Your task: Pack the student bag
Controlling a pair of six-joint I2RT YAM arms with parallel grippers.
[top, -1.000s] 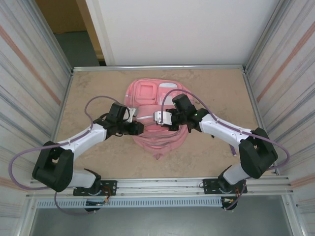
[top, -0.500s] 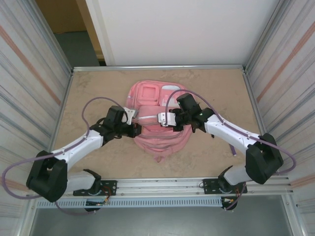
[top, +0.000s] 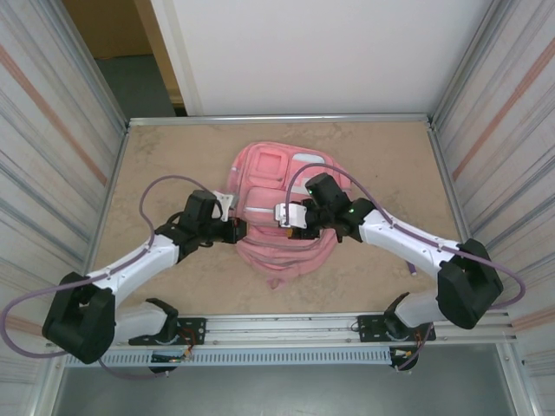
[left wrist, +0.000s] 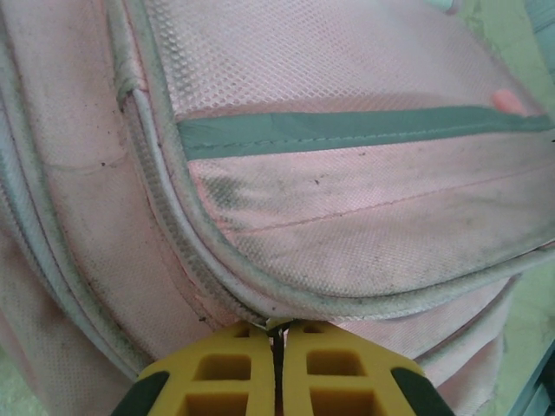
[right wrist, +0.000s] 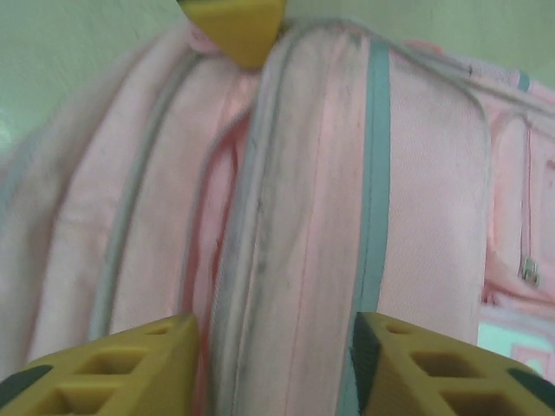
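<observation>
The student bag [top: 269,169] lies flat in the middle of the table, pink with pale piping and a grey-green zip strip [left wrist: 347,130]. My left gripper [top: 236,230] is at its left side. Its yellow fingers [left wrist: 217,373] are shut, nipping a small pale bit at the bag's piped zip edge [left wrist: 276,329]. My right gripper [top: 279,224] rests on top of the bag from the right. It stands open [right wrist: 276,347] astride a raised fold of the student bag [right wrist: 303,217], pointing at the left fingertip [right wrist: 236,26].
The sandy table top [top: 173,156] has bare room to the left, right and behind the bag. Ribbed metal walls [top: 52,156] close both sides, and a metal rail [top: 286,325] runs along the near edge by the arm bases.
My right gripper has opened and let go of the bag's fold. My left gripper has closed on the bag's edge. My right arm has drawn slightly toward the near side.
</observation>
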